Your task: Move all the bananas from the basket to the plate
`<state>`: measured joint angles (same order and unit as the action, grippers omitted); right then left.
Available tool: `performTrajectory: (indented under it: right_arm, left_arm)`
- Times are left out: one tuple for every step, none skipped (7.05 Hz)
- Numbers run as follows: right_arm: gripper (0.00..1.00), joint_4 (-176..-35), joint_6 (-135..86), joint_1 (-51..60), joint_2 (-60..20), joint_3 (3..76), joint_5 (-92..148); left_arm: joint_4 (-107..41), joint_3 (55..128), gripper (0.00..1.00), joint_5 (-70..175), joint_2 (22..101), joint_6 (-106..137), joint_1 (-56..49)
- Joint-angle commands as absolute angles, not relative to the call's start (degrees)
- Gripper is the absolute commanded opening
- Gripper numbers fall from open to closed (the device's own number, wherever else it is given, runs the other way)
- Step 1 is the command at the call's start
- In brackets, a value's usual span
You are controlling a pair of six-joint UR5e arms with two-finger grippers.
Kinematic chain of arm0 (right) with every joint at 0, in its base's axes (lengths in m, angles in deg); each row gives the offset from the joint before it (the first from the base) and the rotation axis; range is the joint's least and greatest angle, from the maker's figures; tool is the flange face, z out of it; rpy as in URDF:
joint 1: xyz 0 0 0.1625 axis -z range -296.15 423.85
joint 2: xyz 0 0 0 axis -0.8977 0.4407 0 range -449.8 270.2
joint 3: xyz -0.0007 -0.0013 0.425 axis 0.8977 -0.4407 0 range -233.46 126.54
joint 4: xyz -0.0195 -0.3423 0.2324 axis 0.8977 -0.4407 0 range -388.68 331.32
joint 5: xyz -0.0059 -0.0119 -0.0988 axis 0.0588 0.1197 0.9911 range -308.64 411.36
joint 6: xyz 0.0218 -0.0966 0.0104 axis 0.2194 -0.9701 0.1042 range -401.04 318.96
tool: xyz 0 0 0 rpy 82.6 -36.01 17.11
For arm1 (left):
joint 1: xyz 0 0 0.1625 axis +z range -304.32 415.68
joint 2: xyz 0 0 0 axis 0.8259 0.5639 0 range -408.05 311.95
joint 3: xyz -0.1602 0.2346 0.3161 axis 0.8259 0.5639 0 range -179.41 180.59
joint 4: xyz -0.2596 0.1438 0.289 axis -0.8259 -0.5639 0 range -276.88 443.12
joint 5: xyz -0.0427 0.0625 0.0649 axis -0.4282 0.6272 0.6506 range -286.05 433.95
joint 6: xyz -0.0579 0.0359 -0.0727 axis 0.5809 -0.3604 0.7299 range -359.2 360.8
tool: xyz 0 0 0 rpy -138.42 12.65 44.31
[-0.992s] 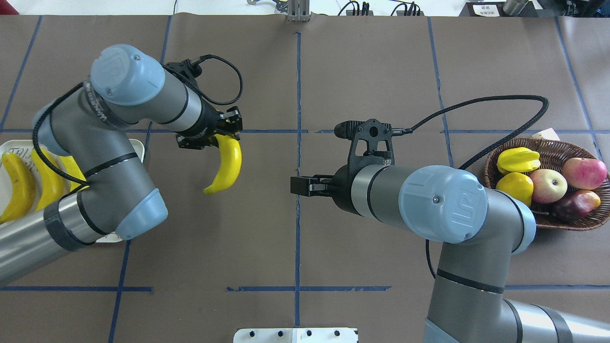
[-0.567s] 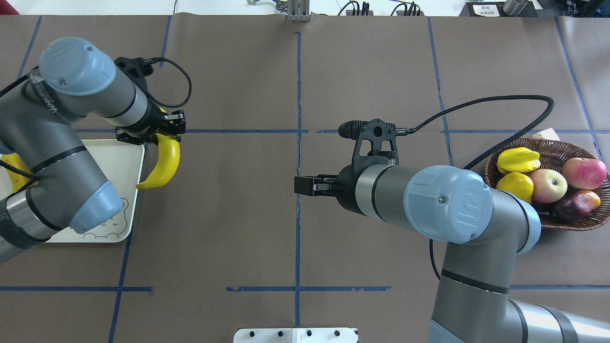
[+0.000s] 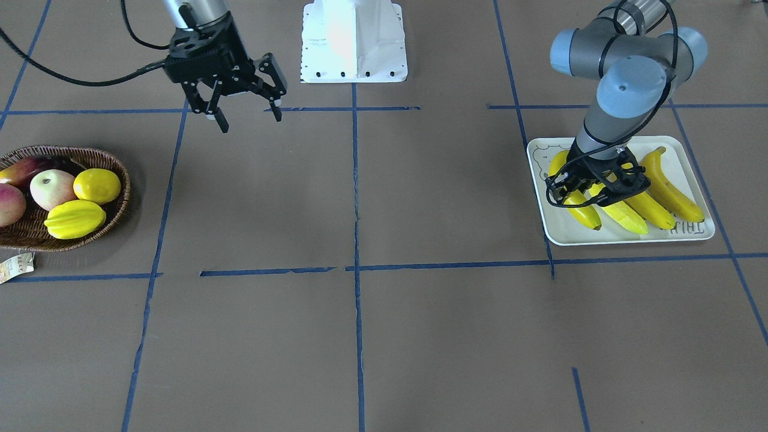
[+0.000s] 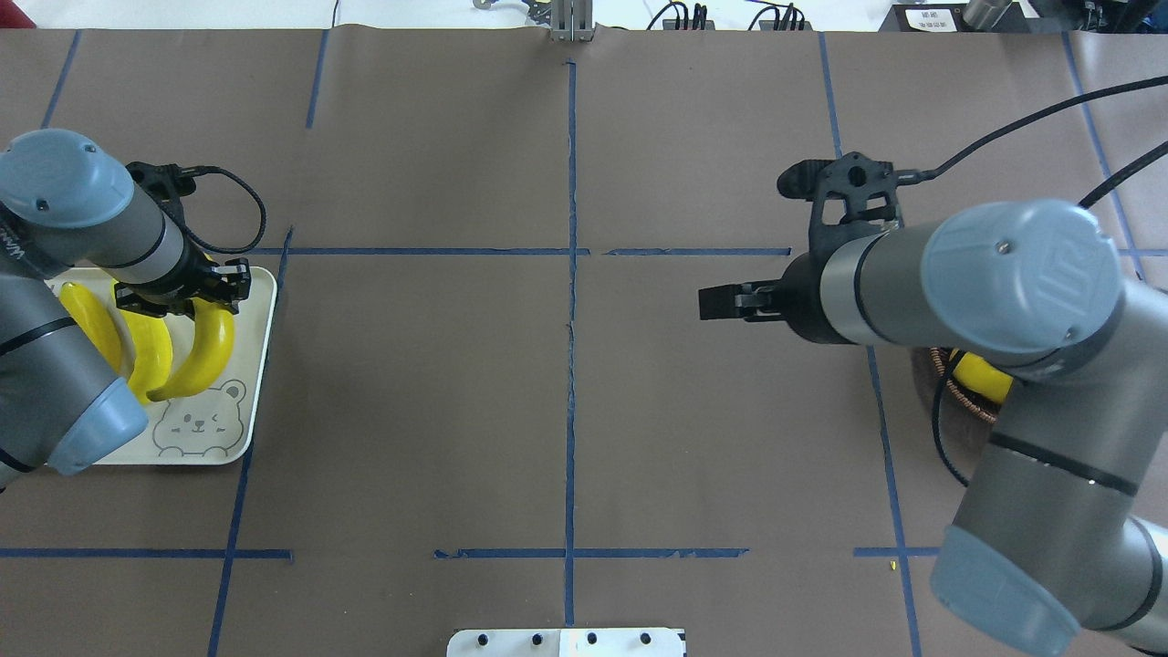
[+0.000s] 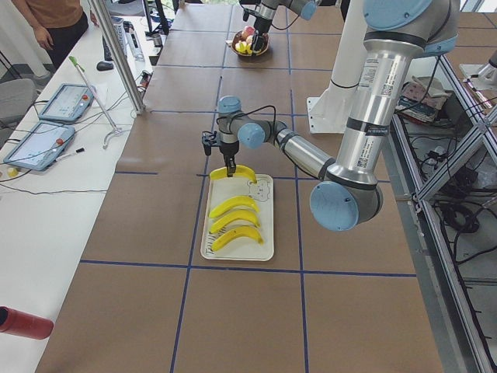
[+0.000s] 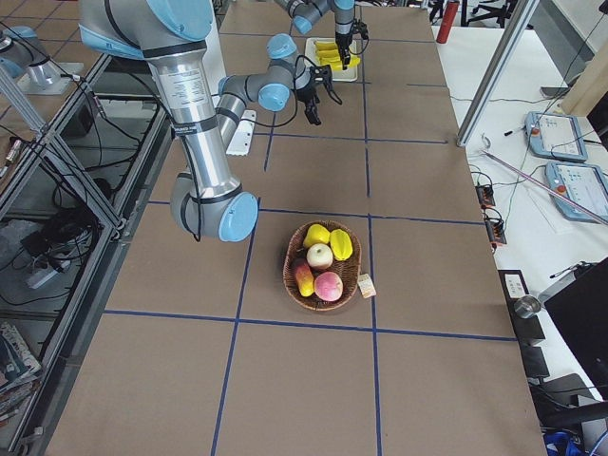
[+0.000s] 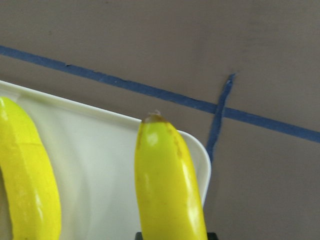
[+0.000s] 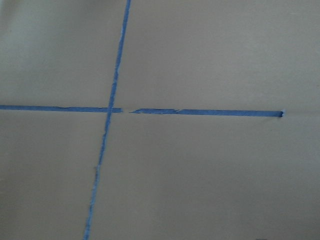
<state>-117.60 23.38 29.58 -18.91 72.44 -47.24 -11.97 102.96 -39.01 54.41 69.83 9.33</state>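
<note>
Left arm folded low, elbow out, wrist pointing down. Left gripper clamped on the upper end of a banana, which hangs from it. Right arm bent at the elbow, forearm reaching inward. Right gripper raised, fingers spread wide, holding nothing.

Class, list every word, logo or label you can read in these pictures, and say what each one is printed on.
"TAIJI", upside down in the front-facing view: on the plate.
"UR": on the right arm's blue joint cap.
Paper tag beside the basket: print too small to read.
</note>
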Motion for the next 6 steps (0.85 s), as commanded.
performTrajectory:
  right_arm:
    - [1.00,-118.2,13.3,20.6,-14.3,72.5,-55.2]
    - [1.00,-118.1,8.7,15.7,-12.7,71.8,-59.4]
    - [1.00,-118.0,3.6,10.7,-12.4,68.8,-63.6]
    - [1.00,-118.0,-3.9,4.6,-12.3,64.3,-69.0]
    - [1.00,-117.9,-14.7,-2.7,-10.6,59.4,-74.2]
    - [1.00,-117.9,-26.9,-9.3,-8.8,54.9,-78.9]
  left_arm:
    - [-12.0,102.2,0.65,-39.0,53.2,70.3,9.4]
    - [-12.0,102.1,0.99,-38.7,52.4,70.2,9.4]
    - [-12.0,102.1,1.00,-38.4,52.3,70.0,9.4]
    - [-11.7,102.9,1.00,-38.5,52.4,69.6,8.4]
    - [-10.8,104.3,1.00,-39.2,52.6,66.6,5.2]
    - [-8.7,105.5,1.00,-40.4,52.5,55.1,0.5]
